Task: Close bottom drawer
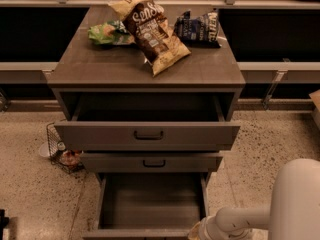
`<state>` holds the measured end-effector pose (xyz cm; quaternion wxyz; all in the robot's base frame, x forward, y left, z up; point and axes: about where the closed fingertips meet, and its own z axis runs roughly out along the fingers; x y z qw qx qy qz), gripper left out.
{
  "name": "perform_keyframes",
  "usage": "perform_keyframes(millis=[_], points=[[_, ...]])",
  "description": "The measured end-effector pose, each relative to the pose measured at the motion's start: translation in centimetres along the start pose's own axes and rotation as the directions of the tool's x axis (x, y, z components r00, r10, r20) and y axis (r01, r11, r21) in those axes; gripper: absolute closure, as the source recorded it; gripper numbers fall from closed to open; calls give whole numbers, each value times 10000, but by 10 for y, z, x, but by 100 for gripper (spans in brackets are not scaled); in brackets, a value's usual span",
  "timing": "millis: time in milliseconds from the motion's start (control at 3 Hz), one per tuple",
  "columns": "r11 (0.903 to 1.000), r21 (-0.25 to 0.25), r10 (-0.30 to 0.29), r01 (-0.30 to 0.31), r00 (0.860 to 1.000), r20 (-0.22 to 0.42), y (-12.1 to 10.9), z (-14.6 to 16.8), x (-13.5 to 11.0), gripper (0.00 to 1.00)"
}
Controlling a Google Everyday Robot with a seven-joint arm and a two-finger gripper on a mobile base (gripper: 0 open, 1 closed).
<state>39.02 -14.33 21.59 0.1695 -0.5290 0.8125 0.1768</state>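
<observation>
At the bottom centre of the frame, the bottom drawer (150, 204) stands pulled far out of the cabinet (100, 71), its dark floor and thin side walls fully exposed, so the closing has not visibly begun. The whole push back into the carcass looks to be left. Above it, the middle drawer (152, 162) sits only slightly proud, and the top drawer (147, 134) is also drawn out (neither belongs to this job).

The gripper (195, 231) sits at the lower edge of the frame, right of centre, at the end of the white arm (240, 218) that reaches in from the lower right. It lies just beside the front right corner of the bottom drawer, at or very near the front panel. Whether it touches the panel is not clear, and it is clenched, though whether it is grasping anything cannot be told. The drawer's box therefore extends up and to the left of the gripper, with its front edge running leftward along the frame's bottom.
</observation>
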Motion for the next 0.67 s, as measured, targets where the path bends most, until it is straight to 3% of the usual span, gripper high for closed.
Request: perform_keyframes(millis=[333, 667], points=[[9989, 325, -364, 346, 9978, 546, 10, -32, -24, 100], [9971, 599, -520, 480, 9963, 677, 1, -46, -36, 84]])
